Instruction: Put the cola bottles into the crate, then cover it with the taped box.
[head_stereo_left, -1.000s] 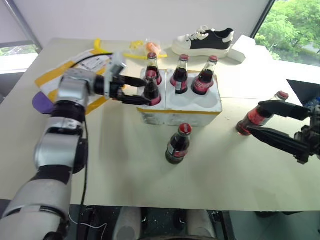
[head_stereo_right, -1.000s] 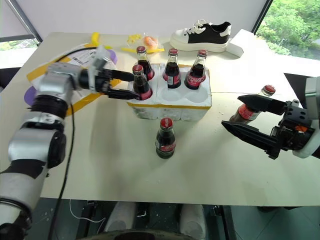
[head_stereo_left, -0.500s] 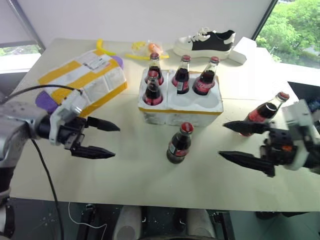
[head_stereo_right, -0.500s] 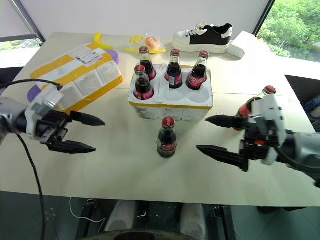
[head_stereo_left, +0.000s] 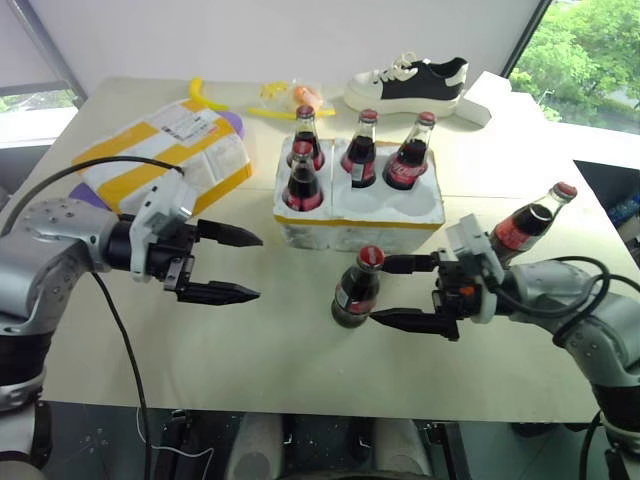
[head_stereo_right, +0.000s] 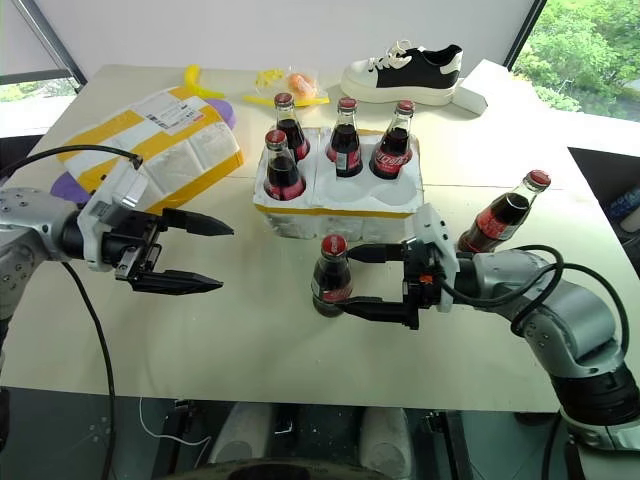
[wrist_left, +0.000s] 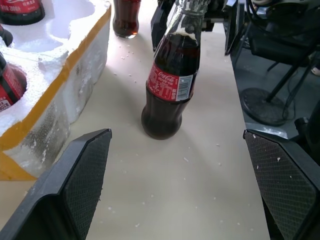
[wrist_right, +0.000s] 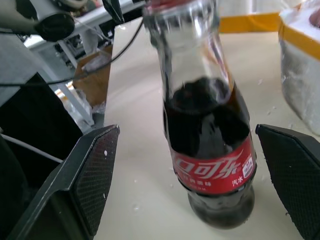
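Observation:
The crate, a low white foam tray with a yellow band, sits mid-table holding several cola bottles. One loose cola bottle stands just in front of it, and another stands at the far right. My right gripper is open, its fingertips at either side of the loose front bottle, with no contact visible. Left of that bottle, my left gripper hovers open and empty, pointing toward it. The taped box lies at the back left.
A black-and-white sneaker and a white block lie at the back edge, with yellow items and a snack bag beside them. A purple object peeks from under the taped box. Bare table lies in front.
My left gripper drew back from the crate's front-left bottle toward the near left. The right gripper swung left from the far-right bottle to the loose front bottle. Both stayed open.

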